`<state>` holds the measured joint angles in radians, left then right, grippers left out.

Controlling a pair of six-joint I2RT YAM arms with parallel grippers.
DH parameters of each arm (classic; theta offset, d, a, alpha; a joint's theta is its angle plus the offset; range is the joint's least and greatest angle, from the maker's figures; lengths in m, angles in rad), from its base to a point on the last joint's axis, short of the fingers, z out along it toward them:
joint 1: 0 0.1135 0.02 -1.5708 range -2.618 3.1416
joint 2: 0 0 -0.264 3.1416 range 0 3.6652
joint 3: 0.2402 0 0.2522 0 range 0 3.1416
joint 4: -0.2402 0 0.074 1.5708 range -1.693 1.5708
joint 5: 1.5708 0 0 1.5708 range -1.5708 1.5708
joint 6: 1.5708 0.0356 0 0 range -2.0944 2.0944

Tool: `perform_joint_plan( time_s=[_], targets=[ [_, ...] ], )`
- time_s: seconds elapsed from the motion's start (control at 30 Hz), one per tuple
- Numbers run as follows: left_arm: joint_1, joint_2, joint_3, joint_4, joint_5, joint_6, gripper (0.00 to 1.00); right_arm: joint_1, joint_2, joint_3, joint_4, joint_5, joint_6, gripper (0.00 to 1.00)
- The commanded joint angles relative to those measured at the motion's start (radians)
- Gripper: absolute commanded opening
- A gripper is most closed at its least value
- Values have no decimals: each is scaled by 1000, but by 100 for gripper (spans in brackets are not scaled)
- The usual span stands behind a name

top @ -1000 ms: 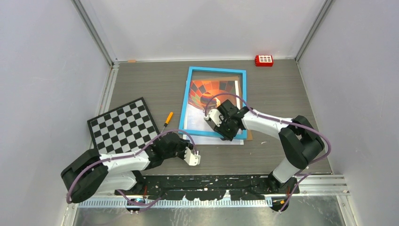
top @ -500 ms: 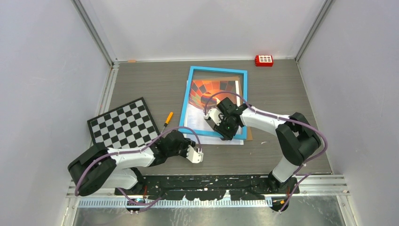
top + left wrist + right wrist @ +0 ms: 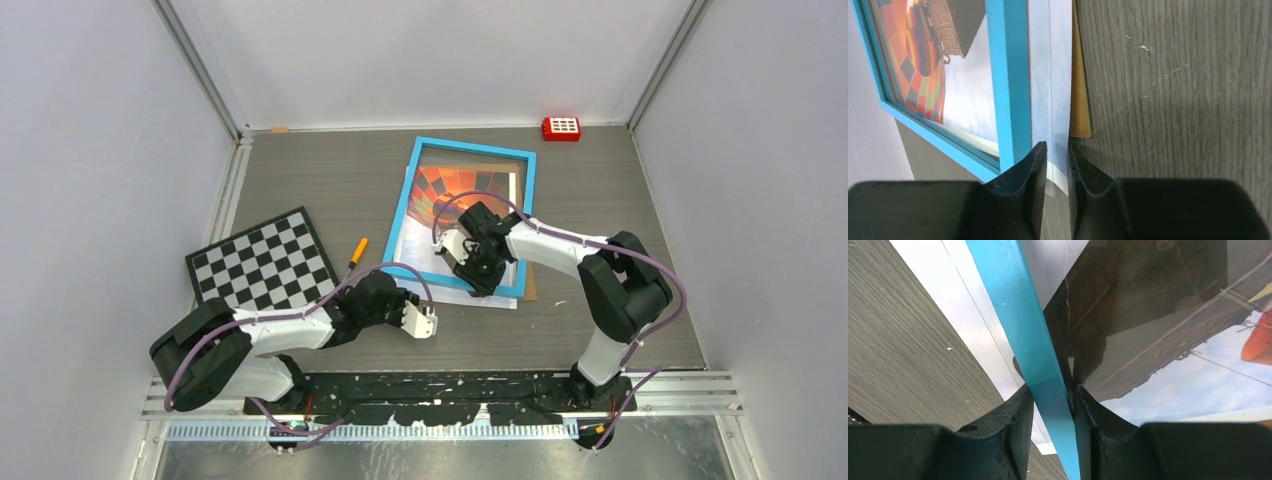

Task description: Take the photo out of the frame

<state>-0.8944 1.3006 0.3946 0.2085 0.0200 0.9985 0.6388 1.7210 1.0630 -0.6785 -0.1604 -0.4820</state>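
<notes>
The blue-bordered frame (image 3: 404, 215) lies at mid table, tilted, with the balloon photo (image 3: 452, 190) showing inside it. The photo's pale lower edge (image 3: 490, 299) and a brown backing corner (image 3: 529, 290) stick out below the frame's near rail. My right gripper (image 3: 472, 282) is shut on that near rail (image 3: 1013, 310), one finger on each side; the photo (image 3: 1198, 375) shows behind the glass. My left gripper (image 3: 428, 323) is just short of the photo's near-left corner, its jaws a narrow slit apart. In the left wrist view (image 3: 1057, 150) the photo's edge (image 3: 1050, 75) shows through that slit, beside the frame (image 3: 1007, 75).
A black-and-white chequered board (image 3: 262, 265) lies at the left, with an orange-handled screwdriver (image 3: 357, 250) beside it. A red block (image 3: 561, 128) sits at the back wall. Grey walls close in on the left, back and right.
The frame has swung with my right gripper, its far end moving right. My left gripper has moved right and forward towards the photo's near-left corner.
</notes>
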Motion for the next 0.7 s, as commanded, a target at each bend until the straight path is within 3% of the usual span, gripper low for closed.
perform_joint_plan(
  time_s=[0.0, 0.3, 0.67],
  targets=[
    [12, -19, 40, -28, 15, -1, 23, -3, 63, -17, -72, -31, -23, 38],
    [15, 79, 56, 49, -46, -6, 21, -4, 77, -9, -85, -36, -39, 37],
    [16, 60, 96, 35, -25, -9, 14, -7, 99, -1, -94, -39, -52, 37]
  ],
)
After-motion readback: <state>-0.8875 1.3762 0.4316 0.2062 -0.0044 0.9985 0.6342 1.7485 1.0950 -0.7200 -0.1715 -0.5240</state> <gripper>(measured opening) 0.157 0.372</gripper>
